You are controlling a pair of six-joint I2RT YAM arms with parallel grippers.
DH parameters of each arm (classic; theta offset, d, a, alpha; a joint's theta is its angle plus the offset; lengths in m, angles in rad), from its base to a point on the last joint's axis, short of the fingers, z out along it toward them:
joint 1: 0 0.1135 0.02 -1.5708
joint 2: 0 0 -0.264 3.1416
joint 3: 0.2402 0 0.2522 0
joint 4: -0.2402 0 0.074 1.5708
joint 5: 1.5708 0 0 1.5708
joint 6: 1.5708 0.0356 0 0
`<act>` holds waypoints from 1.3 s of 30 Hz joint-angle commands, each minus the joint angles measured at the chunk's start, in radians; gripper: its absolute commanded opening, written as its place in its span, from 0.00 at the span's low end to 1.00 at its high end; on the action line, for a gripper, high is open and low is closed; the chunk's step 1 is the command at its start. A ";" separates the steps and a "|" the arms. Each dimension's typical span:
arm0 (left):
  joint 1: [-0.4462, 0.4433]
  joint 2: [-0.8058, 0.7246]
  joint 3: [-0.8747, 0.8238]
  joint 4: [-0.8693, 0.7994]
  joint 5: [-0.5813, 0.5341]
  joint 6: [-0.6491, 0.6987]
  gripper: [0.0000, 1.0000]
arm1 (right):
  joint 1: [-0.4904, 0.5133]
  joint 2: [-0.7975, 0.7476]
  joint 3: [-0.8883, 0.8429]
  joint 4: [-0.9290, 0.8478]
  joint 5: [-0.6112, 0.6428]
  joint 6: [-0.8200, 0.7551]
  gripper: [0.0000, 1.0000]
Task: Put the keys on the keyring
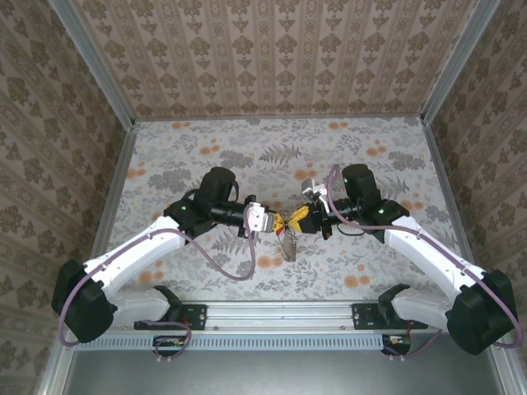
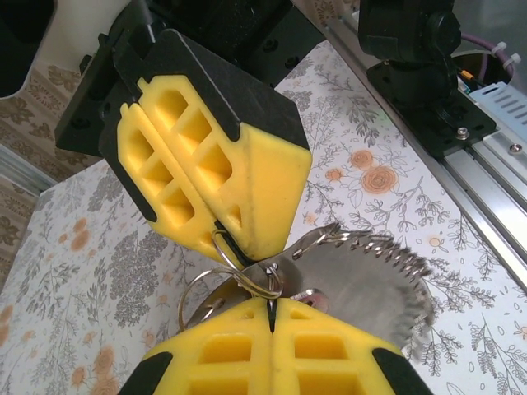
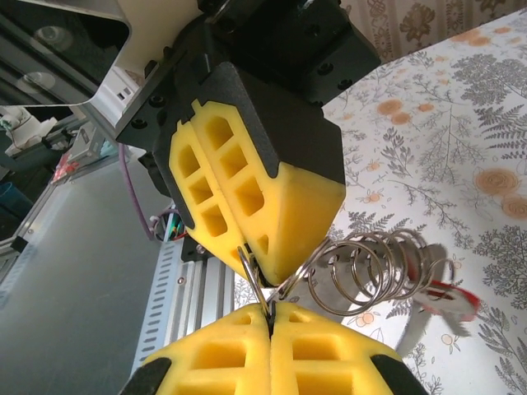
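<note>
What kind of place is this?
Probably a small robot test booth, not a home: wallpapered walls box in a flowery table, and a left arm and right arm, mounted along a metal rail, hold a keyring.

Both arms reach inward, meeting tip to tip.
Left gripper [image 1: 282,223] and right gripper [image 1: 301,216] are both pinched closed.

The keys [image 3: 449,300] are blurred.

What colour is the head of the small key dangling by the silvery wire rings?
Bright red; the small key shows best in the right wrist view.
</note>
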 commanded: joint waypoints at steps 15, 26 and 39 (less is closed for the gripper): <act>-0.002 -0.056 -0.044 0.082 -0.023 0.010 0.00 | -0.012 0.035 -0.010 0.012 -0.121 0.064 0.00; -0.002 -0.051 -0.033 0.063 -0.009 0.034 0.00 | -0.012 0.069 0.021 -0.072 -0.144 0.021 0.00; -0.003 -0.031 -0.036 0.056 0.013 0.040 0.00 | -0.015 0.063 0.031 -0.031 -0.159 0.034 0.00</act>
